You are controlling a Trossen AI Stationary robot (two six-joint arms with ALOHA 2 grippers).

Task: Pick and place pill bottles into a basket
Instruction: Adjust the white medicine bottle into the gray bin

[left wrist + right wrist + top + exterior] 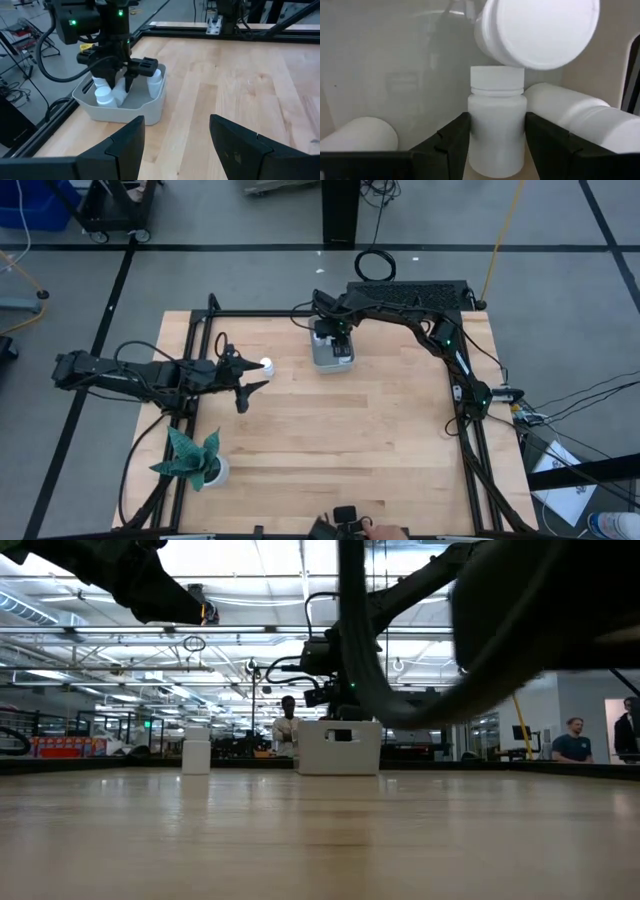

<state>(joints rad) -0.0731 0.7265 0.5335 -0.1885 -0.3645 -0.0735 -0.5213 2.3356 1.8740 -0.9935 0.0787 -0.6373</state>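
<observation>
The small pale grey-blue rectangular plastic basket (pixel 331 354) with rounded corners is set on the far middle part of the light wooden plank table (pixel 360 430). Several tiny white cylindrical pill bottles with white caps are seen inside it: in the right wrist view one bottle (pixel 497 122) lies tipped over on the basket floor, one (pixel 580 117) lies on its side just beside it, another (pixel 357 134) lies on its side on the other flank, and a fourth (pixel 537 31) is tilted with its round cap face turned to the camera. The right tool (pixel 495 135) is lowered into the basket, its dark fingers (pixel 445 140) placed on either side of the tipped-over bottle; whether they press it or stand slightly off cannot be told. A further white pill bottle (pixel 266 365) stands alone on the table, left of the basket and well apart from it.

The left tool (pixel 250 380) is held high above the table, its fingers (pixel 120 150) spread with nothing between them. From the left wrist view the right arm is seen in front of part of the basket's contents.

A green leafy plant in a white pot (pixel 195 460) stands at the near left corner of the table. A black metal frame (pixel 470 430) runs round the table edges. A coiled black cable (pixel 375 264) lies on the floor beyond the table. In the low view, people (pixel 572 740) are seen in the room behind. No readable writing is visible on the bottles or the basket.
</observation>
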